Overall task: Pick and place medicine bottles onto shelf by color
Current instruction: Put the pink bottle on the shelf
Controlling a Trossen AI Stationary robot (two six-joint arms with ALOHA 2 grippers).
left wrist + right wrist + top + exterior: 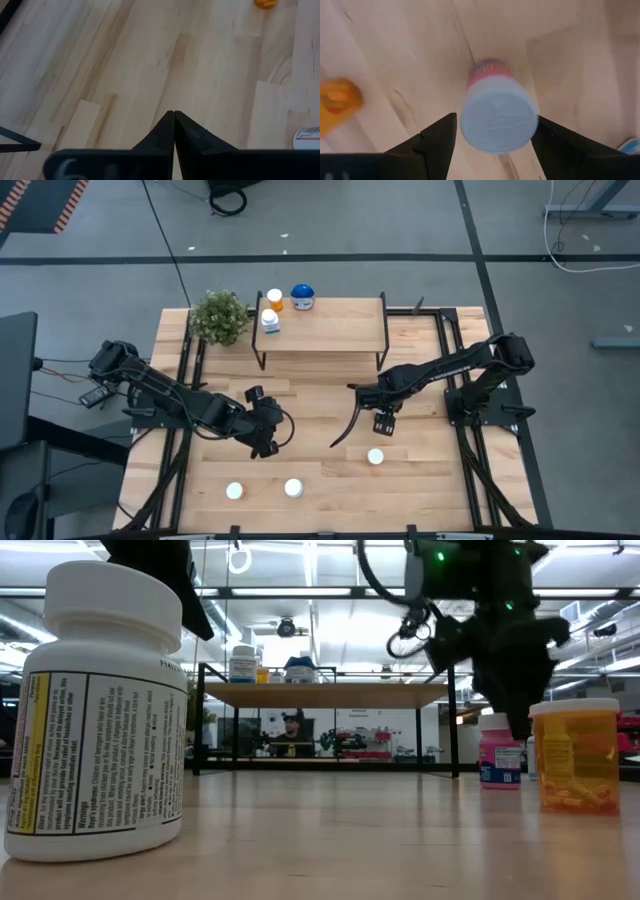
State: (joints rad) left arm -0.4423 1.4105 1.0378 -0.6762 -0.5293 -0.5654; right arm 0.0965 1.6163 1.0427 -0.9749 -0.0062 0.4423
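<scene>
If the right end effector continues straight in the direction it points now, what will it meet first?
Most likely the pink bottle. Its white cap lies between the open fingers of the right end effector, which points down at it. Depth is unclear, so I cannot tell how close it is.

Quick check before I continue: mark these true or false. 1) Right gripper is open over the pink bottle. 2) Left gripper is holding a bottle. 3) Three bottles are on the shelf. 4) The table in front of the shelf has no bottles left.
1) True: the right gripper is open, its fingers either side of the pink bottle.
2) False: the left gripper is shut on nothing.
3) True: three stand on the shelf.
4) False: three bottles remain there.
</scene>
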